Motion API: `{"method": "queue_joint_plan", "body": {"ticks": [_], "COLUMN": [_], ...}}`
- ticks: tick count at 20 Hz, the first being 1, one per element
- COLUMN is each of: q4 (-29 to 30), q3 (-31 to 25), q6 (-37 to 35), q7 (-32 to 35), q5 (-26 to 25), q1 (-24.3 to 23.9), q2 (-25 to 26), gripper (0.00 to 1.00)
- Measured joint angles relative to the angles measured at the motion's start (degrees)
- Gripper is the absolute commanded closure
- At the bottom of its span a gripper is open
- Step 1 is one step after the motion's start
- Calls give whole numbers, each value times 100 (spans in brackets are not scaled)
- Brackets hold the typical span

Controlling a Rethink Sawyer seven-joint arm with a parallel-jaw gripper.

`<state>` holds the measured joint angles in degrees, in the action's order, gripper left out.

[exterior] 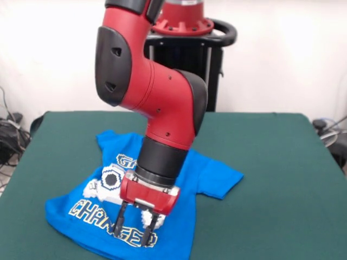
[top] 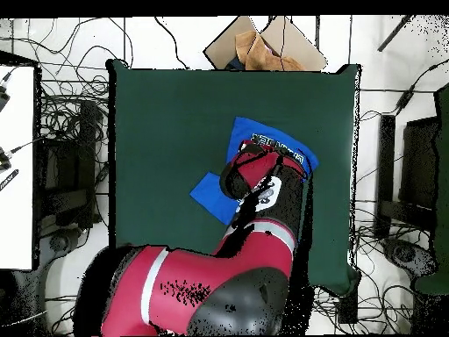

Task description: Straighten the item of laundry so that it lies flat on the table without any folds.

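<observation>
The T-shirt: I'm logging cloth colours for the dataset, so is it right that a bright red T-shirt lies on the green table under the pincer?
Not quite. The T-shirt is bright blue, not red; the red belongs to the robot arm above it. The front view shows this plainly. The rest holds: it lies on the green table under the pincer.

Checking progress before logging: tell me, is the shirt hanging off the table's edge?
No, the shirt lies wholly on the table, green cloth showing past each visible side.
</observation>
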<state>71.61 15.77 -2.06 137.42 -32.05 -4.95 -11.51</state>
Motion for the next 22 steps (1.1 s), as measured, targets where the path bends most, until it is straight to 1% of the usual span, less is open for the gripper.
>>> {"method": "queue_joint_plan", "body": {"ticks": [2,8,13,14,22], "q4": [12,146,429,577,1052], "q3": [-49,-423,-889,-1091,-1455], "q6": [-48,-470,-996,-1247,-1843], "q7": [0,0,0,0,0], "q5": [12,152,329,381,492], "q1": [-31,-282,-573,-695,-870], "q2": [-24,-234,-520,-652,-1099], "gripper": [0,0,0,0,0]}}
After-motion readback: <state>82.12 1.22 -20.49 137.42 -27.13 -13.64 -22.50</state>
